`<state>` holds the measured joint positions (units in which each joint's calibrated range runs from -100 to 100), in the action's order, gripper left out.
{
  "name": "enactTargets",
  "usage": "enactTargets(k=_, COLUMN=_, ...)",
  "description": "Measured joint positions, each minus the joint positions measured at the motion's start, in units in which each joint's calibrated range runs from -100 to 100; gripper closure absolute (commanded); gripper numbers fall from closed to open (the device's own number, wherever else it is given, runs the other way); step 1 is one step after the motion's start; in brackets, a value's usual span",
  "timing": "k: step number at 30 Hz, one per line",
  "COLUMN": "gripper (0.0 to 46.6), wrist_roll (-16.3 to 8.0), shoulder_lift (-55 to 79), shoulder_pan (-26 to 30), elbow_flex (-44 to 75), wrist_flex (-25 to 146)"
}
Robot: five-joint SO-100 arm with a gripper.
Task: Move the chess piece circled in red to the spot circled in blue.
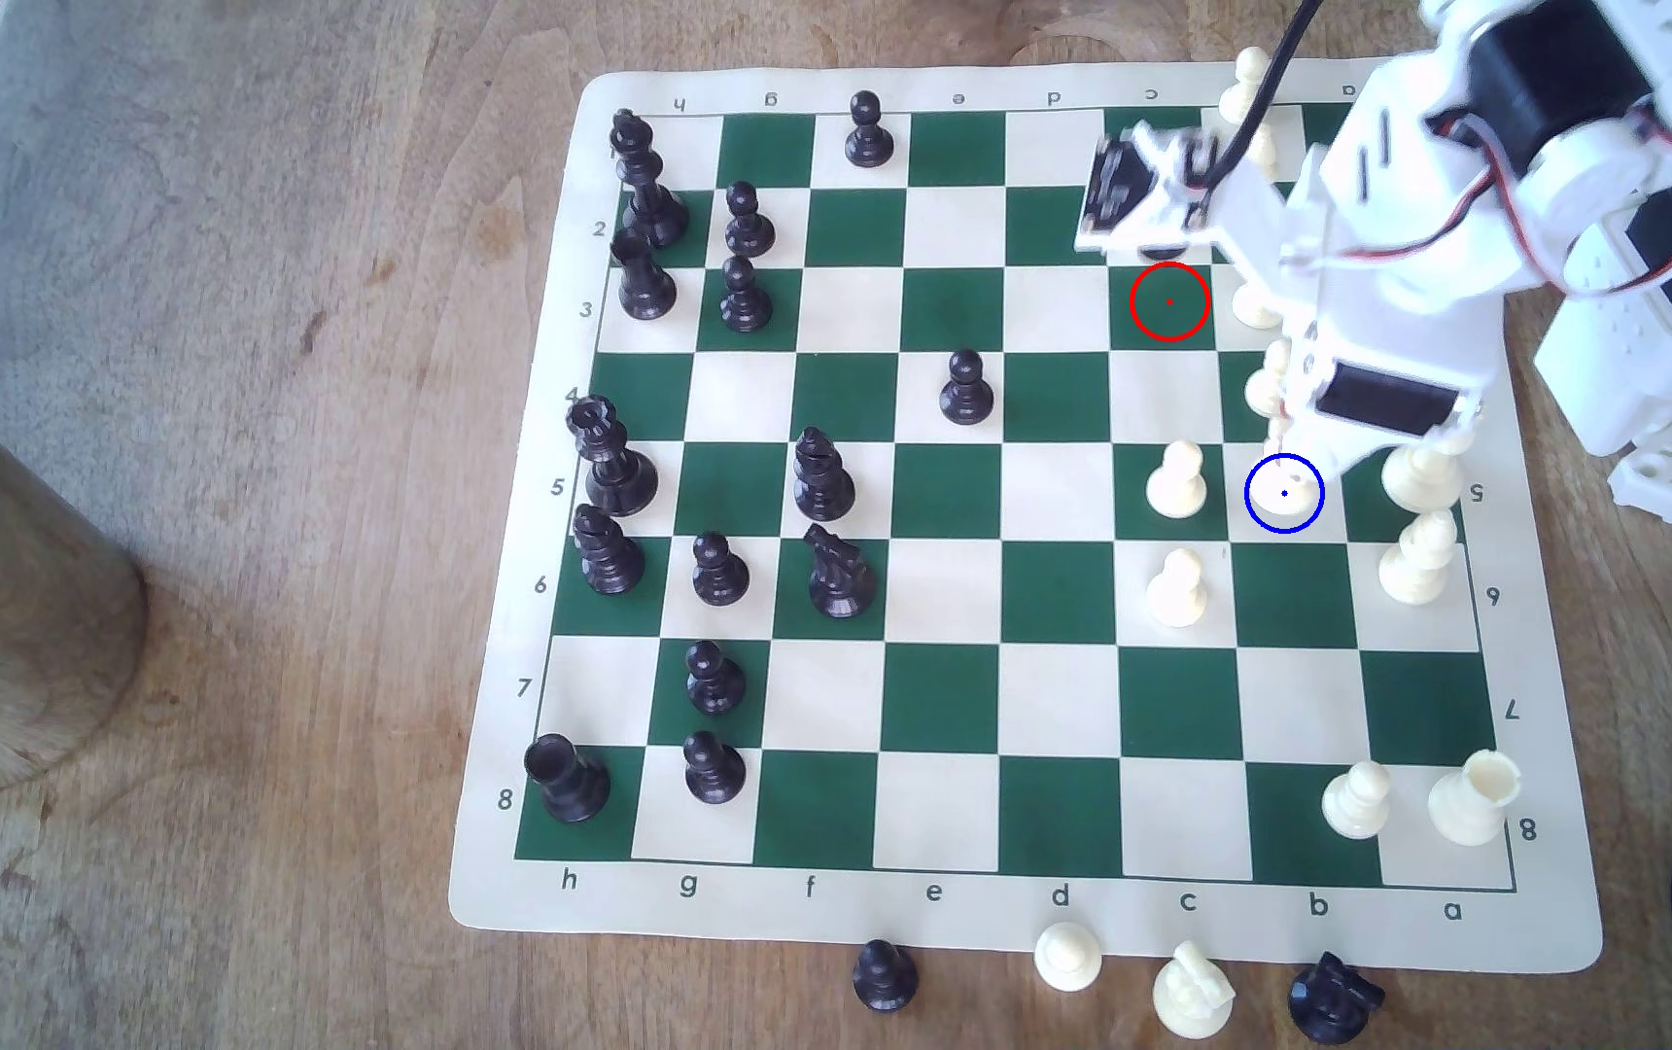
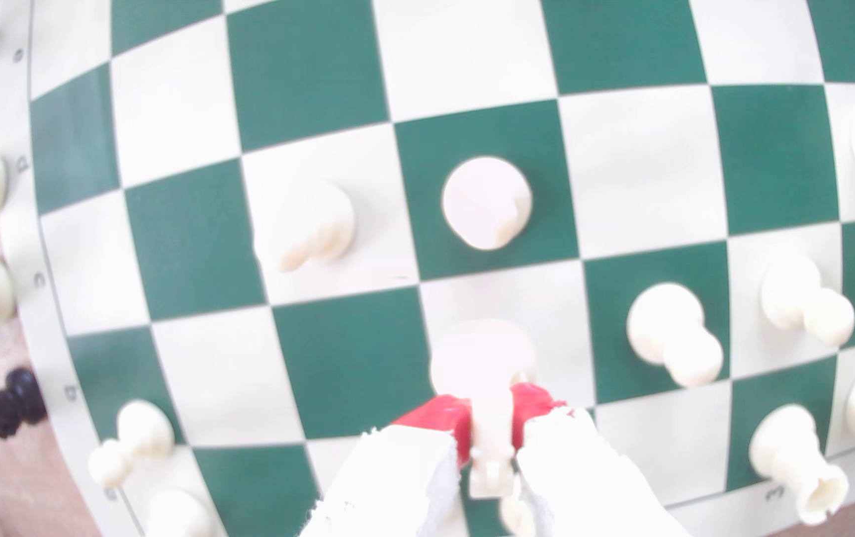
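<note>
Clamping the knight [image 2: 490,413], the gripper [image 2: 490,428] hangs over square b5's blue ring [image 1: 1284,494].

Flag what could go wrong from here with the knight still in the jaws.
1. The gripper pinches the knight only at its head, so it may tilt or tip on release.
2. The blue-ringed square has a cream pawn beside it and taller cream pieces on its other side; opening or lifting away could clip them.

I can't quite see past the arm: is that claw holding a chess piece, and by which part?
Yes. The gripper is shut on the cream-white knight, pinching its upper part between the red-padded fingers; its round base hangs free above a cream square.
</note>
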<state>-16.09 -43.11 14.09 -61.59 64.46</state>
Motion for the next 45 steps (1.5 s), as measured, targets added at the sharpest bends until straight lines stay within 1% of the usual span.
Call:
enactTargets(k=4, gripper=46.4, wrist_roll=0.20, shoulder_lift=1.42, shoulder_pan=-1.25, elbow_flex=-1.45, wrist_flex=-1.75)
enactTargets(k=11, gripper=46.4, wrist_roll=0.98, shoulder_lift=2.85, shoulder_pan=-1.70, elbow_flex=-1.54, wrist_flex=-2.15)
enactTargets(k=14, gripper=46.4, wrist_roll=0.83, shoulder_lift=3.52, shoulder_pan=-2.73, elbow_flex=-1.54, wrist_flex=-2.47)
enactTargets(k=15, gripper=45.4, wrist_roll=0.93, shoulder_lift=3.77, shoulder_pan=-2.58, elbow_flex=-1.54, wrist_flex=-2.47)
enactTargets(k=16, gripper=41.6, wrist_roll=0.93, shoulder_lift=3.94, shoulder_pan=-2.51, elbow_flex=-1.90, wrist_flex=-2.47)
enactTargets(k=19, gripper=35.1, wrist_roll=0.68, shoulder_lift=4.94, shoulder_pan=-2.51, elbow_flex=-2.35, wrist_flex=-3.19)
enactTargets(k=20, gripper=32.9, wrist_roll=0.93, shoulder_lift=5.45, shoulder_pan=-2.73, elbow_flex=-2.35, wrist_flex=-3.43)
enactTargets(k=22, gripper=30.1, wrist_roll=1.03, shoulder_lift=6.45, shoulder_pan=-3.98, elbow_flex=-2.44, wrist_flex=-3.90)
enactTargets(k=25, gripper=25.8, wrist_roll=1.03, shoulder_lift=6.45, shoulder_pan=-3.76, elbow_flex=-2.44, wrist_flex=-3.90)
enactTargets(k=31, gripper=22.8, wrist_roll=1.07, shoulder_lift=6.45, shoulder_pan=-3.91, elbow_flex=-2.44, wrist_flex=-3.59)
enactTargets(k=34, gripper=20.9, wrist_roll=1.07, shoulder_lift=4.36, shoulder_pan=-3.91, elbow_flex=-2.44, wrist_flex=-1.27)
enactTargets(k=41, gripper=21.0, wrist_roll=1.07, shoulder_lift=-3.77, shoulder_pan=-3.91, elbow_flex=0.00, wrist_flex=7.97)
enactTargets(k=45, gripper=19.9, wrist_roll=1.61, shoulder_lift=-7.21, shoulder_pan=-4.28, elbow_flex=3.52, wrist_flex=12.19)
